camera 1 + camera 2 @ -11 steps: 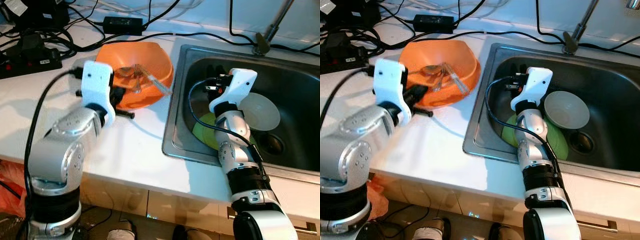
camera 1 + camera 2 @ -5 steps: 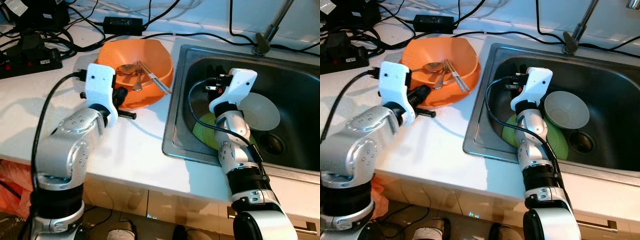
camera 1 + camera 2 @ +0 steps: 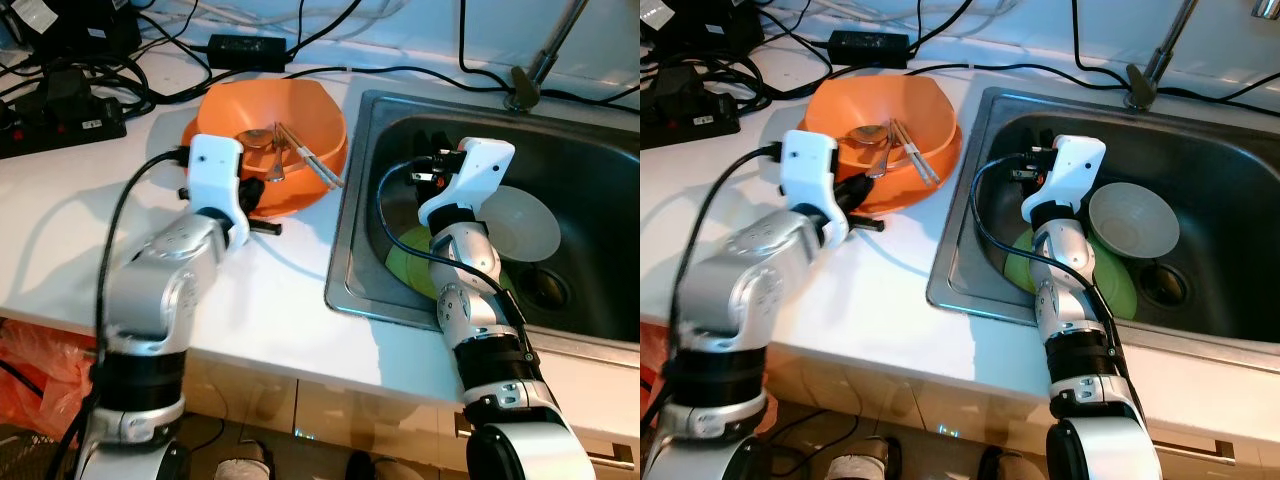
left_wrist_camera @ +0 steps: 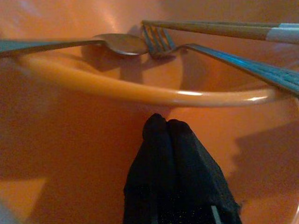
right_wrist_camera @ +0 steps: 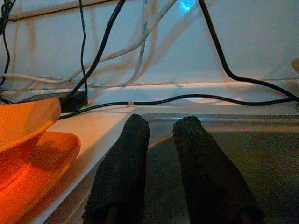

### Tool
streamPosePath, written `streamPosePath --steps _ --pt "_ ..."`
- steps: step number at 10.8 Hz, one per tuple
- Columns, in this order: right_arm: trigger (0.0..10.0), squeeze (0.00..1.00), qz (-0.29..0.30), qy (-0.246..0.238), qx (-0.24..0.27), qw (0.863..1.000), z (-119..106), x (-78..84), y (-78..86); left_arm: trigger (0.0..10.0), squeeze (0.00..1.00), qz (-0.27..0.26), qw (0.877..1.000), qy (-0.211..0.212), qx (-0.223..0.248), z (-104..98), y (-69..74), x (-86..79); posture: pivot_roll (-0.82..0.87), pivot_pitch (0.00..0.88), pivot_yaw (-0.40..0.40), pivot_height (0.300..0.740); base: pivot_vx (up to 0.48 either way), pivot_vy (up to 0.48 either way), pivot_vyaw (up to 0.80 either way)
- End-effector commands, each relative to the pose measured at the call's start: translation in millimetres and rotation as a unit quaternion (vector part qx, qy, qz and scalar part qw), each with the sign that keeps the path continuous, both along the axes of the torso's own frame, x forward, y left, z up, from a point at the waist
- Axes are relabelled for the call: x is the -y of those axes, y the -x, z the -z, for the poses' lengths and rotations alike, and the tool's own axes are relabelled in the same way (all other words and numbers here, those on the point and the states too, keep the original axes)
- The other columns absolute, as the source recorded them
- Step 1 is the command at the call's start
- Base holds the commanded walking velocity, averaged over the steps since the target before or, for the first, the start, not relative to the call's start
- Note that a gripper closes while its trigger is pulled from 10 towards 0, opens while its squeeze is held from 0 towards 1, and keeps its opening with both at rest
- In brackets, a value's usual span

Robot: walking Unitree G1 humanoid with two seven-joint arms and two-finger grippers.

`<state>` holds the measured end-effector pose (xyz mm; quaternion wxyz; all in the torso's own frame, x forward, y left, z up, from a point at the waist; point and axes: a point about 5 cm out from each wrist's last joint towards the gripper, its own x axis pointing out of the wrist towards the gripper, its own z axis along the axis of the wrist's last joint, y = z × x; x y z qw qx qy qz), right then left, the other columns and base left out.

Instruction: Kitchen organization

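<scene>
An orange bowl [image 3: 310, 105] stands on the white counter left of the sink, on an orange plate [image 5: 42, 151]. In it lie a spoon [image 4: 117, 43], a fork [image 4: 161, 41] and a pair of chopsticks [image 3: 312, 161]. My left gripper [image 4: 161, 123] is shut and empty, its tips just outside the bowl's near wall, below the rim. My right gripper [image 5: 161, 123] is held open above the sink [image 3: 345, 250], near its left wall, holding nothing. Behind my right arm in the sink lie a green plate [image 3: 408, 262] and a white bowl [image 3: 528, 225].
A black power strip [image 3: 60, 125], an adapter [image 3: 245, 45] and several cables crowd the counter's back left. The faucet [image 3: 535, 65] rises behind the sink. The drain [image 3: 545, 287] is near the sink's front. Bare counter lies in front of the orange bowl.
My left arm has shifted right along the orange bowl's near side. The cutlery, blurred a second ago, now lies still in the bowl. The right arm has not moved.
</scene>
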<state>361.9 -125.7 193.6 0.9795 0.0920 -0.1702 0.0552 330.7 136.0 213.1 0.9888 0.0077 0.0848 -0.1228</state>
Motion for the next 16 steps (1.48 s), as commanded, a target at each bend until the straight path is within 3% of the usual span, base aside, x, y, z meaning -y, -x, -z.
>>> streamPosePath --steps 1,3,4,8,10,14,16 --pt "10.0 0.0 0.006 -0.007 -0.029 1.0 18.9 3.2 4.3 10.0 0.0 0.005 1.0 -0.006 0.001 -0.5 -2.6 3.6 0.26 0.149 -0.01 0.74 0.0 0.0 0.0" --pt "10.0 0.0 0.007 -0.007 -0.03 1.0 19.5 3.9 4.9 10.0 0.0 0.01 1.0 -0.008 0.013 -8.1 -11.0 5.1 0.26 0.153 -0.006 0.74 0.0 0.0 0.0" --pt "10.0 0.0 0.006 -0.008 -0.031 0.999 19.9 2.4 5.2 10.0 0.0 0.017 1.0 -0.019 -0.005 -3.6 -14.3 4.9 0.26 0.151 -0.003 0.74 0.0 0.0 0.0" --pt "10.0 0.0 0.005 -0.009 -0.032 0.999 20.9 1.3 5.7 10.0 0.0 0.021 0.997 -0.026 -0.074 15.2 -4.9 -3.6 0.28 0.161 0.003 0.74 0.0 0.0 0.0" --pt "10.0 0.0 0.002 -0.01 -0.034 0.999 21.2 0.3 5.7 10.0 0.0 0.029 0.994 -0.029 -0.103 20.5 12.5 -12.5 0.28 0.167 0.005 0.74 0.0 0.0 0.0" --pt "10.0 0.0 -0.007 -0.011 -0.041 0.999 24.6 -3.2 6.5 10.0 0.0 0.015 0.992 -0.044 -0.113 1.5 61.5 -34.5 0.34 0.202 -0.007 0.74 0.0 0.0 0.0" --pt "10.0 0.0 -0.016 -0.009 -0.044 0.999 24.2 -5.4 4.5 10.0 0.0 -0.003 0.992 -0.043 -0.114 -4.1 85.2 -34.6 0.37 0.214 -0.026 0.74 0.0 0.0 0.0"
